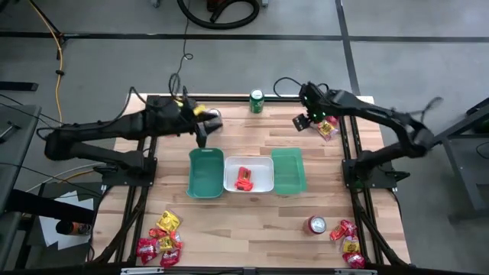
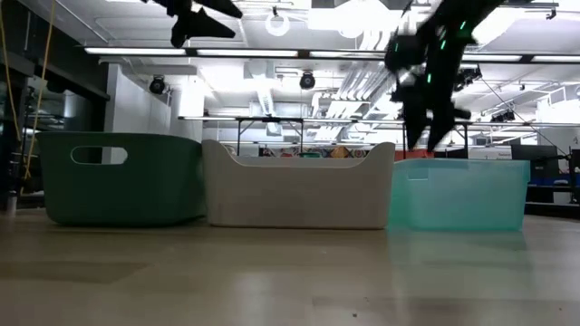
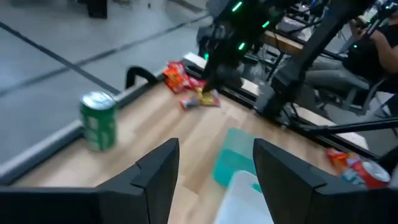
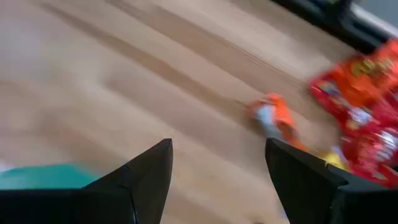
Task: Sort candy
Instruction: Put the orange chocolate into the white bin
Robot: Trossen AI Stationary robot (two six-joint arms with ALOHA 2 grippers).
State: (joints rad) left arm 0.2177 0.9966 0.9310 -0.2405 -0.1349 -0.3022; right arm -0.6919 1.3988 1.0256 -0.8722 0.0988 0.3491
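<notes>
Three trays stand in a row mid-table: dark green (image 1: 206, 174), white (image 1: 248, 176) with red candy (image 1: 244, 180) inside, and pale teal (image 1: 289, 172). Candy piles lie at the far right (image 1: 327, 128), near left (image 1: 162, 241) and near right (image 1: 348, 243). My left gripper (image 1: 202, 137) hangs open and empty over the green tray's far end (image 3: 216, 149). My right gripper (image 1: 306, 119) hovers open and empty just left of the far-right pile; its wrist view (image 4: 219, 146) shows an orange candy (image 4: 273, 118) and red packets (image 4: 360, 118) ahead on the wood.
A green can (image 1: 257, 101) stands at the far edge, also seen in the left wrist view (image 3: 99, 121). A red can (image 1: 316, 224) stands near the near-right pile. A yellow tag or part sits on my left arm. Bare wood lies in front of the trays.
</notes>
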